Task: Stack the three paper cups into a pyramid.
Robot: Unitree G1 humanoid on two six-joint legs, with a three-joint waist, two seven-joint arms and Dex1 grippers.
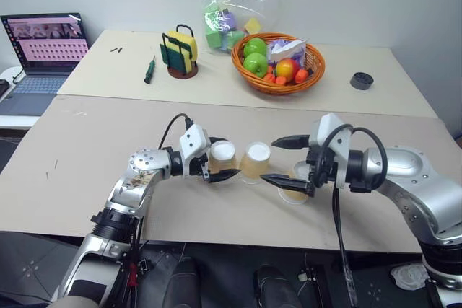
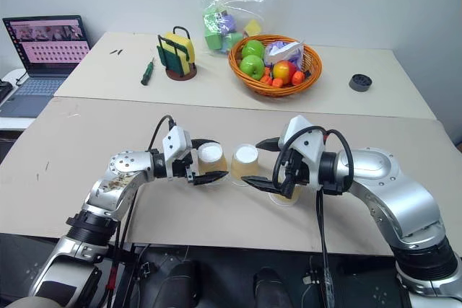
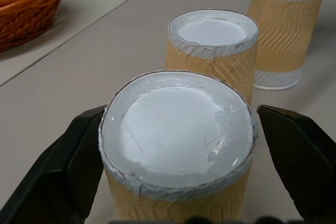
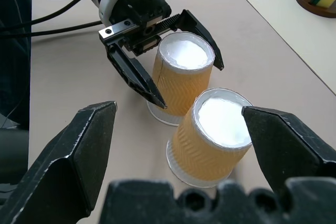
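Note:
Three tan paper cups stand in a row on the near table. The left cup [image 1: 221,154] and the middle cup [image 1: 255,159] are upside down, white bases up, almost touching. My left gripper [image 1: 227,158] is open, one black finger on each side of the left cup [image 3: 178,145], with a small gap on both sides. My right gripper [image 1: 270,159] is open, its fingertips just right of the middle cup [image 4: 212,135]. The third cup [image 1: 294,188] stands further right, partly hidden behind the right gripper's lower finger [image 1: 285,182]. No cup rests on another.
On the far table are a wicker basket [image 1: 278,81] of fruit, a plastic bag [image 1: 231,16] of coloured blocks, a sponge holder [image 1: 180,52], a green screwdriver [image 1: 149,70] and a black round lid [image 1: 362,81]. A laptop [image 1: 43,48] sits at far left.

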